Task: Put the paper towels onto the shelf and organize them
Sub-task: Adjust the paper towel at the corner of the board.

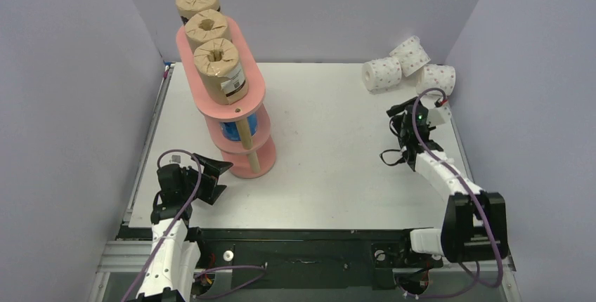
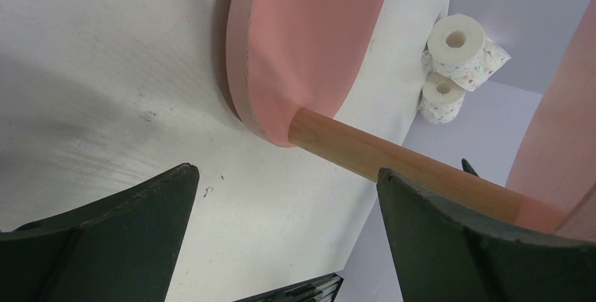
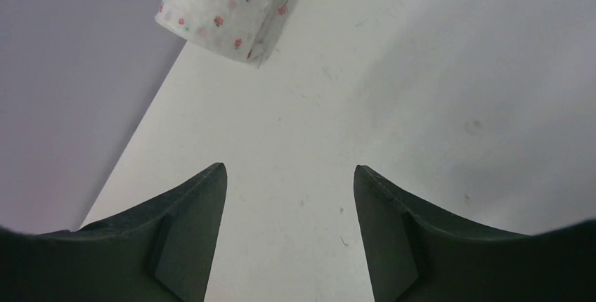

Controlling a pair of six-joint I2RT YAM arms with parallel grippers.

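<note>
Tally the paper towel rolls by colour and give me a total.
Brown rolls: 3, standing on the top board of the shelf
White pink-dotted rolls: 3, on the table at its far right corner
Blue rolls: at least 1 showing on the middle board; the top board hides the rest of that tier
Total: at least 7 in view

Bright, even light from above; a soft shadow beside the shelf [image 2: 309, 42] on the bench [image 2: 105, 70]; close foreground slightly blurred.
</note>
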